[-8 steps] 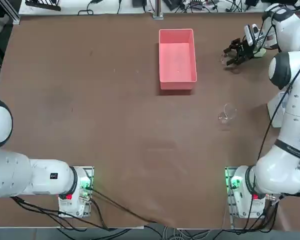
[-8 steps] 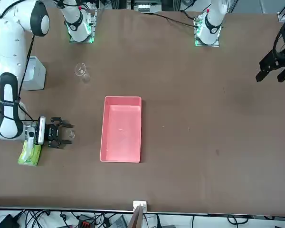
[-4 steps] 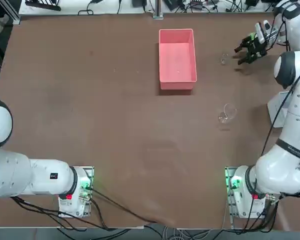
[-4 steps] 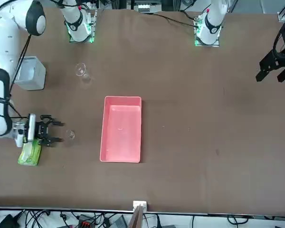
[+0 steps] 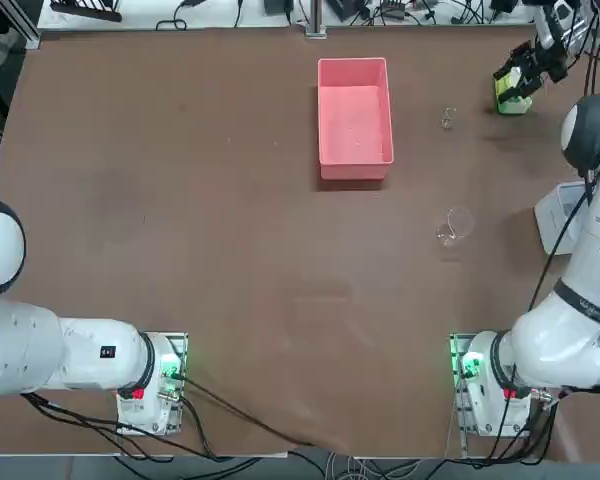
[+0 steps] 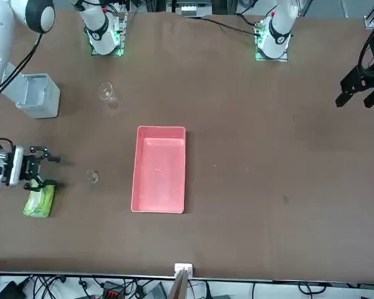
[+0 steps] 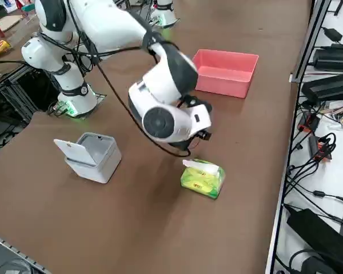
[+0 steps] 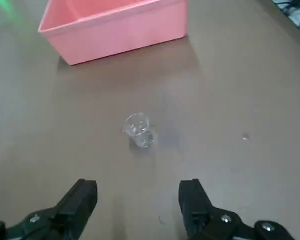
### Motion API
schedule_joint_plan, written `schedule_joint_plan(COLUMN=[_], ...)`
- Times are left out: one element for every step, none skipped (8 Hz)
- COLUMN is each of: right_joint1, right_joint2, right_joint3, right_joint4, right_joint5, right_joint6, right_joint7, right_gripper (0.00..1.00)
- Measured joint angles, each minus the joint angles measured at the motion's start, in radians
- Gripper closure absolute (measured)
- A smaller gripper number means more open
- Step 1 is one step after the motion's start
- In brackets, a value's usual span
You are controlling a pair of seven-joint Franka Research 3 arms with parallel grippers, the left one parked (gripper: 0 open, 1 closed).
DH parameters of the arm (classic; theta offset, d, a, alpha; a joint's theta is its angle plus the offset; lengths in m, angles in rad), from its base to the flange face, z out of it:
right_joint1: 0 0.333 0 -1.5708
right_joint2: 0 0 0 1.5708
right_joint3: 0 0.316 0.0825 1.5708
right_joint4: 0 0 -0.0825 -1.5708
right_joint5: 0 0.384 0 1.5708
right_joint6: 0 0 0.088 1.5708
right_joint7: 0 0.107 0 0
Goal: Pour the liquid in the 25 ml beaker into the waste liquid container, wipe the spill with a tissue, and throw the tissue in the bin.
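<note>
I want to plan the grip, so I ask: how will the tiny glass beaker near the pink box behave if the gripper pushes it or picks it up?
The 25 ml beaker is clear glass, so probably smooth, slippery and fragile. It looks tiny beside the pink box, so likely light; a push from the open right gripper may slide or tip it.

- The right gripper (image 7: 203, 134) hides behind its own wrist in the right side view.
- The lime-green tissue pack (image 5: 511, 92) is partly covered from overhead.
</note>
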Motion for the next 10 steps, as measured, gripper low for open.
schedule_joint_plan(right_joint1=[0.052,0.114,0.174,0.218,0.241,0.254,0.263,0.272,0.284,0.295], right_joint2=[-0.013,-0.018,-0.018,-0.018,-0.017,-0.012,-0.002,0.015,0.036,0.057], right_joint3=[-0.05,-0.116,-0.177,-0.213,-0.223,-0.224,-0.224,-0.225,-0.225,-0.225], right_joint4=[0.017,0.029,0.035,0.035,0.035,0.034,0.033,0.032,0.032,0.032], right_joint5=[-0.011,-0.015,-0.025,-0.057,-0.102,-0.147,-0.185,-0.216,-0.249,-0.285], right_joint6=[0.014,0.037,0.067,0.117,0.181,0.243,0.297,0.356,0.411,0.451], right_joint7=[0.097,0.205,0.305,0.391,0.474,0.557,0.627,0.695,0.77,0.854], right_gripper=[0.0,0.0,0.0,0.0,0.0,0.0,0.0,0.0,0.0,0.0])
